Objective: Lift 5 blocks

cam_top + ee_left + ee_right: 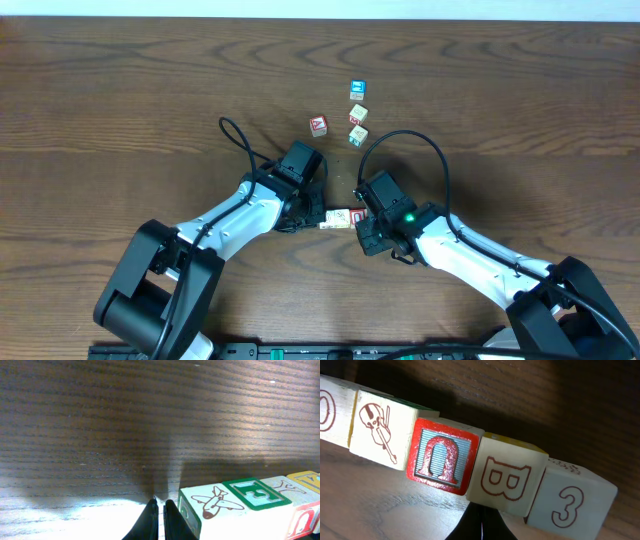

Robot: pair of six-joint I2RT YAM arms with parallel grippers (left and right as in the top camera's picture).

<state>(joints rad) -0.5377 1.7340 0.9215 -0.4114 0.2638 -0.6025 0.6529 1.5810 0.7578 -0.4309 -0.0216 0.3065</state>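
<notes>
**Figure. Two-arm approach to a row of blocks.** The five blocks (442, 455) stand face to face in one straight row near the middle of the worktop (120, 80), somewhat toward its near edge. The row's long axis runs roughly parallel to that edge. Several loose cubes (357, 114) lie well apart, toward the far edge.

The left gripper (159, 508), fingers pressed together and holding nothing, stands just beside the outer face of the row's left end block. Contact cannot be confirmed.

The right gripper (481, 521), likewise pressed together and empty, points at the long side of the row. Its tips sit low, below the joint between the red-letter block and the "B" block. In the overhead view it covers the right-hand blocks.

The row thus lies between the two arms, each about equally near. It rests on the worktop.

Judged from this, lifting all five as one beam depends on opposed pressure along the long axis. The right gripper appears to be off that axis.
</notes>
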